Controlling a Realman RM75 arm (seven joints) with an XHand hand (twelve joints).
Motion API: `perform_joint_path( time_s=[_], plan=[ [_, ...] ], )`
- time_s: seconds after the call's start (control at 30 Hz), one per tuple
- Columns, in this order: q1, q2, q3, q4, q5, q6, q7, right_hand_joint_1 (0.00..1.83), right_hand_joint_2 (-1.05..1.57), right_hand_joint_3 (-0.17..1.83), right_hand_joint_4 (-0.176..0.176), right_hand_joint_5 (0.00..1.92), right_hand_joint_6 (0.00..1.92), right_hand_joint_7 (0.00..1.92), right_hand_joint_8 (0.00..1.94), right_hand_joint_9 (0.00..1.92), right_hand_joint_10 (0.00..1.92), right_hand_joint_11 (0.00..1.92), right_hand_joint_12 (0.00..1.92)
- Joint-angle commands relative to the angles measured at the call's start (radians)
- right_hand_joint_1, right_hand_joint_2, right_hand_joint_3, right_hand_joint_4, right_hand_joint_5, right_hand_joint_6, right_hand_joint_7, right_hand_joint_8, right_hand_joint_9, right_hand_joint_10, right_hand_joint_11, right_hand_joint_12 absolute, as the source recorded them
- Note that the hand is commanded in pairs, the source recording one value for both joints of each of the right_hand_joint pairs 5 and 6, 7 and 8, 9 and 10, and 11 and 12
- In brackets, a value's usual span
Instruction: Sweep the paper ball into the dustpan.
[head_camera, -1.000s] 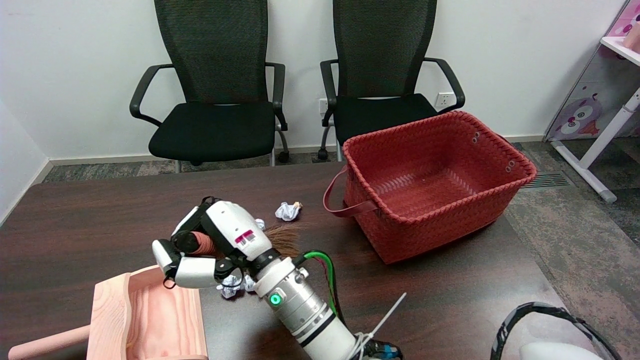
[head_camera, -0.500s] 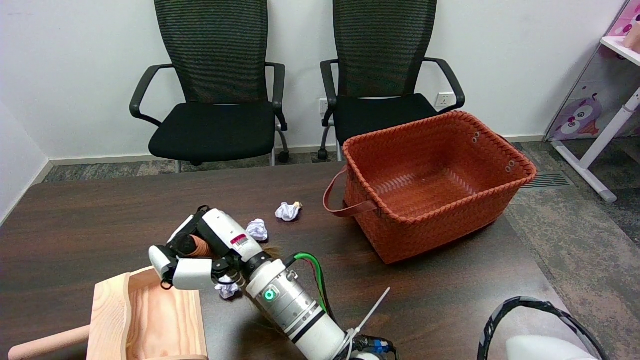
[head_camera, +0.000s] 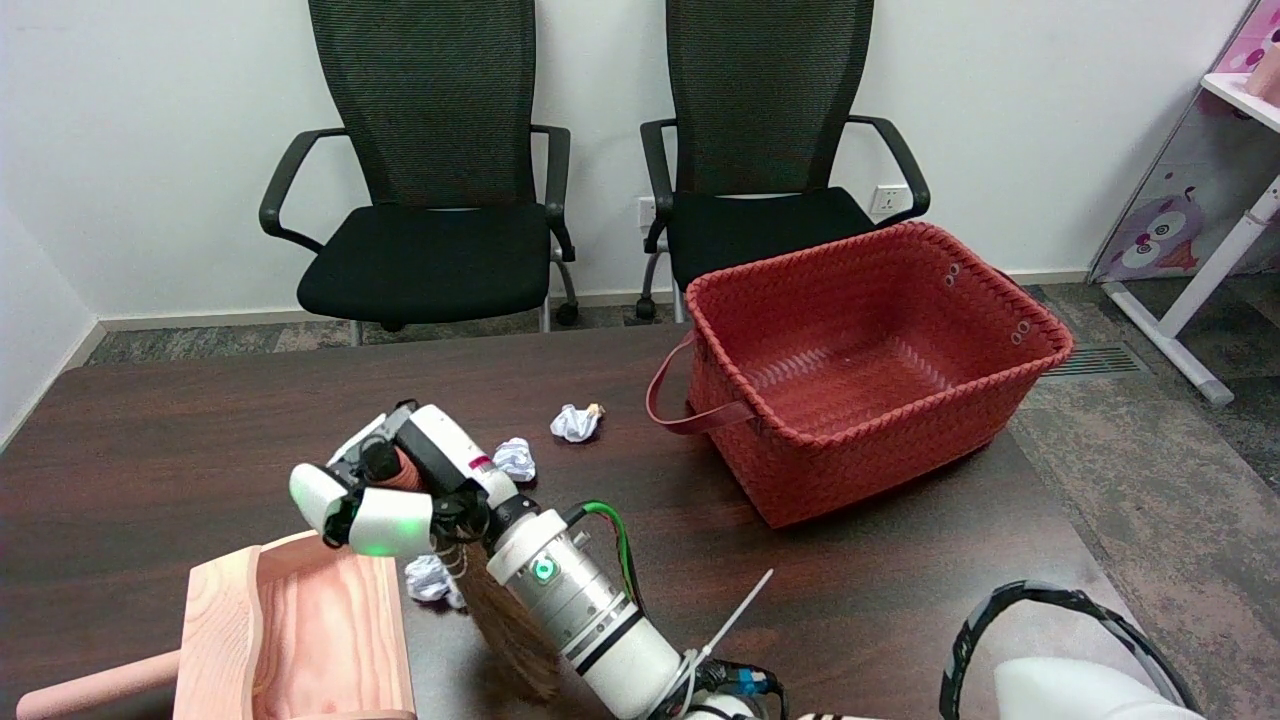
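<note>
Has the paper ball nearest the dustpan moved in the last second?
Yes. The paper ball slid left, closer to the dustpan mouth.

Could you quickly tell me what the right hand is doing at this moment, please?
Right hand: closed around the brush handle, bristles down on the table beside a paper ball.

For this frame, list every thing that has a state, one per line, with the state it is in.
right hand: holds the brush by its handle
brush: bristles down on the table beside the nearest paper ball
nearest paper ball: on the table, just outside the dustpan
dustpan: on the table, nothing seen inside
two farther paper balls: loose on the table
red basket: upright, nothing seen inside
</note>
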Motion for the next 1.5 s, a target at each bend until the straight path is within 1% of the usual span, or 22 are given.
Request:
perform_joint_path(
  time_s=[0.03, 0.13, 0.3, 0.37, 0.47, 0.5, 0.73, 0.87, 0.97, 1.03, 1.2, 1.4, 1.5],
  plan=[
    [0.064, -0.04, -0.011, 0.037, 0.009, 0.225, 0.359, 0.91, 1.01, 1.57, -0.001, 1.92, 1.92, 1.92, 1.92, 1.92, 1.92, 1.92, 1.92],
    [0.073, -0.04, -0.02, 0.037, 0.009, 0.296, 0.431, 0.91, 1.02, 1.55, -0.001, 1.92, 1.92, 1.92, 1.92, 1.92, 1.92, 1.92, 1.92],
    [0.074, -0.041, -0.028, 0.024, 0.009, 0.414, 0.641, 0.91, 1.04, 1.52, -0.001, 1.92, 1.92, 1.92, 1.92, 1.92, 1.92, 1.92, 1.92],
    [0.071, -0.041, -0.027, 0.017, 0.009, 0.453, 0.683, 0.91, 1.05, 1.52, -0.001, 1.92, 1.92, 1.92, 1.92, 1.92, 1.92, 1.92, 1.92],
    [0.066, -0.023, -0.018, -0.018, 0.006, 0.473, 0.707, 0.91, 1.06, 1.53, -0.004, 1.92, 1.92, 1.92, 1.92, 1.92, 1.92, 1.92, 1.92],
    [0.066, -0.017, -0.018, -0.029, 0.006, 0.473, 0.708, 0.89, 1.06, 1.54, -0.012, 1.92, 1.92, 1.92, 1.92, 1.92, 1.92, 1.92, 1.92],
    [0.071, 0.047, -0.013, -0.115, 0.004, 0.462, 0.698, 0.88, 1.1, 1.57, -0.009, 1.92, 1.92, 1.92, 1.92, 1.92, 1.92, 1.92, 1.92],
    [0.067, 0.085, 0.005, -0.162, 0.001, 0.414, 0.693, 0.87, 1.14, 1.57, -0.007, 1.92, 1.92, 1.92, 1.92, 1.92, 1.92, 1.92, 1.92],
    [0.062, 0.115, 0.02, -0.202, 0.008, 0.365, 0.64, 0.86, 1.16, 1.57, -0.006, 1.92, 1.92, 1.92, 1.92, 1.92, 1.92, 1.92, 1.92],
    [0.059, 0.151, 0.034, -0.235, 0.009, 0.29, 0.587, 0.86, 1.17, 1.58, -0.005, 1.92, 1.92, 1.92, 1.92, 1.92, 1.92, 1.92, 1.92],
    [0.061, 0.208, 0.058, -0.293, 0.009, 0.113, 0.487, 0.85, 1.2, 1.59, -0.003, 1.92, 1.92, 1.92, 1.92, 1.92, 1.92, 1.92, 1.92],
    [0.038, 0.223, 0.108, -0.3, 0.006, -0.019, 0.383, 0.84, 1.24, 1.6, 0.0, 1.92, 1.92, 1.92, 1.92, 1.92, 1.92, 1.92, 1.92],
    [0.015, 0.257, 0.159, -0.346, 0.001, -0.092, 0.295, 0.84, 1.27, 1.59, 0.003, 1.92, 1.92, 1.92, 1.92, 1.92, 1.92, 1.92, 1.92]
  ],
)
